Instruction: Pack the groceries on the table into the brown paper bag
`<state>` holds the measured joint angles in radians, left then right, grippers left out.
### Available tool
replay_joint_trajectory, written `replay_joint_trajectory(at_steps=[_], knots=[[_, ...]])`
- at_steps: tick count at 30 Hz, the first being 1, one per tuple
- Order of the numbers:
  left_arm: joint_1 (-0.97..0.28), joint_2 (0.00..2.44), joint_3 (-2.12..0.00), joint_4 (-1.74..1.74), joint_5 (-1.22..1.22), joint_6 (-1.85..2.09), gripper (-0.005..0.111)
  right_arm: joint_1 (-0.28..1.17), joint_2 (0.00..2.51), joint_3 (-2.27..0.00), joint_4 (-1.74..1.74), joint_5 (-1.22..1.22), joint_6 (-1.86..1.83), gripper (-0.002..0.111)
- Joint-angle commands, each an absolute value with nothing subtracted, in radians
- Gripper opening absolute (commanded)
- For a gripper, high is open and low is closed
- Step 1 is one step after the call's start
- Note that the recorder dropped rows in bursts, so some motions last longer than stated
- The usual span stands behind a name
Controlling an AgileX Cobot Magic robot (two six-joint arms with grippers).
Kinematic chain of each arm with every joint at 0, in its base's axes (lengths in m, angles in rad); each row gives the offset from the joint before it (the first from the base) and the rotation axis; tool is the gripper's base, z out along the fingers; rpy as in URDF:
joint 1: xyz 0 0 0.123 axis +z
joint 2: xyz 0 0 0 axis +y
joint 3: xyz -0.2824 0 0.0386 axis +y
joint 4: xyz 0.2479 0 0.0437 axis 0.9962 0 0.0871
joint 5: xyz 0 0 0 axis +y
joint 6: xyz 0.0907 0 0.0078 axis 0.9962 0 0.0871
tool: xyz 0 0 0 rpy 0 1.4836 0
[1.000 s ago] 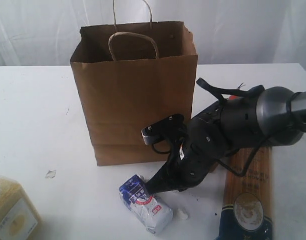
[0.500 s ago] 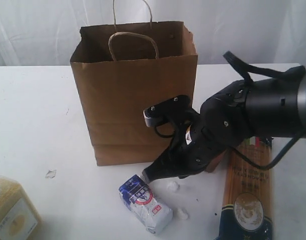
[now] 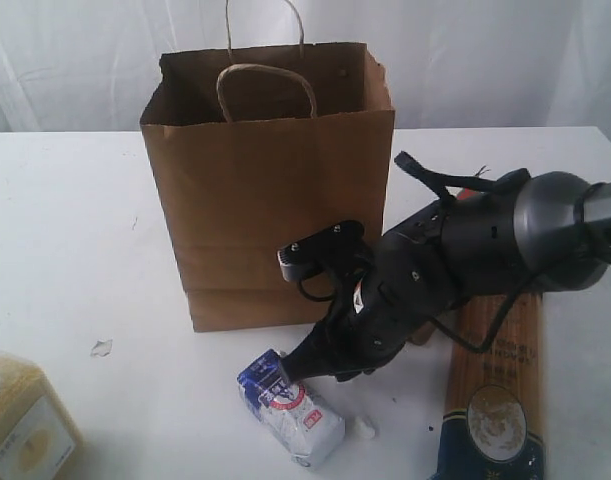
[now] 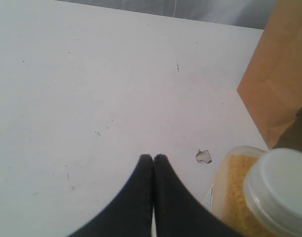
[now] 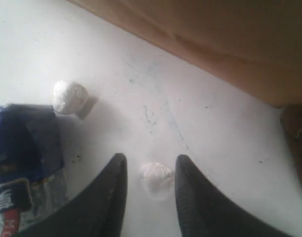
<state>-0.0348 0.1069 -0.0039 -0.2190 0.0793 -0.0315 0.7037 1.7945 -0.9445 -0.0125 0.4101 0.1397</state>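
Observation:
The brown paper bag stands upright in the middle of the table. In front of it lies the blue-white pouch. My right gripper hovers low at the pouch's upper end, open. In the right wrist view its fingers straddle a small white crumb, and the pouch lies beside them. The long spaghetti pack lies at the right. The yellow-grain container stands at the front left. My left gripper is shut and empty next to that container.
Another white crumb lies by the pouch's end, and one more sits near the pouch. A small torn scrap lies left of the bag. The bag's base is close behind the right fingers.
My right arm lifted, then dropped back toward the pouch. Its jaws went from shut to open around a crumb. The left gripper has not moved.

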Motion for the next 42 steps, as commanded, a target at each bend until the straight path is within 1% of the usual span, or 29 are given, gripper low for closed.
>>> replay_joint_trajectory(at_steps=[1, 3, 5, 8, 9, 12, 16, 24, 28, 30, 33, 35, 37, 38, 39, 40, 42], knots=[[-0.043, 0.104, 0.000, -0.224, 0.080, -0.038, 0.000, 0.697, 1.816, -0.947, -0.011, 0.421, 0.132, 0.031], [-0.043, 0.104, 0.000, -0.224, 0.080, -0.038, 0.000, 0.697, 1.823, -0.947, -0.011, 0.421, 0.132, 0.030], [-0.043, 0.104, 0.000, -0.224, 0.080, -0.038, 0.000, 0.697, 1.824, -0.947, -0.009, 0.421, 0.132, 0.025], [-0.043, 0.104, 0.000, -0.224, 0.080, -0.038, 0.000, 0.697, 1.824, -0.947, -0.009, 0.421, 0.132, 0.014], [-0.043, 0.104, 0.000, -0.224, 0.080, -0.038, 0.000, 0.697, 1.824, -0.947, -0.009, 0.421, 0.132, 0.008], [-0.043, 0.104, 0.000, -0.224, 0.080, -0.038, 0.000, 0.697, 1.824, -0.947, -0.007, 0.425, 0.132, 0.000], [-0.043, 0.104, 0.000, -0.224, 0.080, -0.038, 0.000, 0.697, 1.791, -0.954, 0.011, 0.498, 0.132, 0.000], [-0.043, 0.104, 0.000, -0.224, 0.080, -0.038, 0.000, 0.711, 1.605, -1.032, 0.046, 0.908, 0.103, 0.000], [-0.043, 0.104, 0.000, -0.224, 0.080, -0.038, 0.000, 0.747, 1.480, -1.114, 0.246, 1.038, 0.000, 0.000], [-0.043, 0.104, 0.000, -0.224, 0.080, -0.038, 0.000, 0.760, 1.424, -1.171, 0.345, 1.056, -0.051, 0.000], [-0.043, 0.104, 0.000, -0.224, 0.080, -0.038, 0.000, 0.770, 1.353, -1.255, 0.481, 1.011, -0.102, 0.000], [-0.043, 0.104, 0.000, -0.224, 0.080, -0.038, 0.000, 0.770, 1.334, -1.335, 0.578, 0.914, -0.125, 0.000], [-0.043, 0.104, 0.000, -0.224, 0.080, -0.038, 0.000, 0.770, 1.345, -1.402, 0.610, 0.760, -0.194, 0.000], [-0.043, 0.104, 0.000, -0.224, 0.080, -0.038, 0.000, 0.770, 1.359, -1.417, 0.610, 0.592, -0.240, 0.000], [-0.043, 0.104, 0.000, -0.224, 0.080, -0.038, 0.000, 0.770, 1.369, -1.417, 0.608, 0.488, -0.253, 0.000], [-0.043, 0.104, 0.000, -0.224, 0.080, -0.038, 0.000, 0.770, 1.395, -1.417, 0.577, 0.321, -0.284, 0.000], [-0.043, 0.104, 0.000, -0.224, 0.080, -0.038, 0.000, 0.766, 1.461, -1.417, 0.458, 0.169, -0.329, 0.000]])
